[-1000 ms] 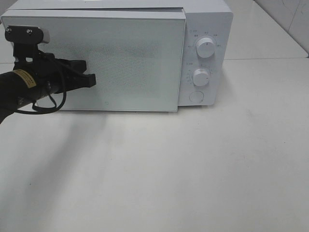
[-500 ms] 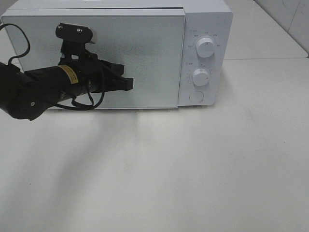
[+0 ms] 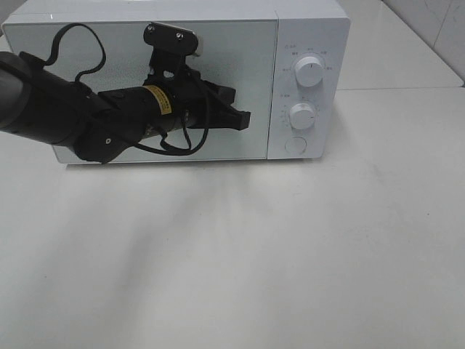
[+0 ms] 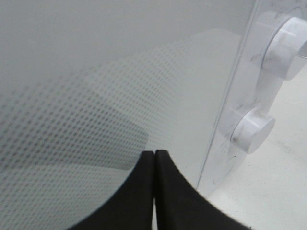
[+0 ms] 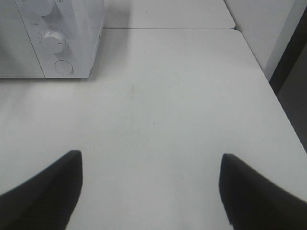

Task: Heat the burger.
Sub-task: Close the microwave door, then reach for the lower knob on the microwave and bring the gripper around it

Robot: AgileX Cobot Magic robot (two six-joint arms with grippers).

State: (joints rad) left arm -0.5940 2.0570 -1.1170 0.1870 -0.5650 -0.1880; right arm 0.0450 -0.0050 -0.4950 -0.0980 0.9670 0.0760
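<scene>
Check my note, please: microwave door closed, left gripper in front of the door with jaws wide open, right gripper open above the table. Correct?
One error. The left gripper is shut, not wide open: the left wrist view shows its fingers pressed together with no gap. The rest stands: microwave door closed, left gripper in front of it, right gripper open above the table.

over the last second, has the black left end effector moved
Yes: the black left end effector has slid right across the white microwave door toward its lower round white dial.
</scene>
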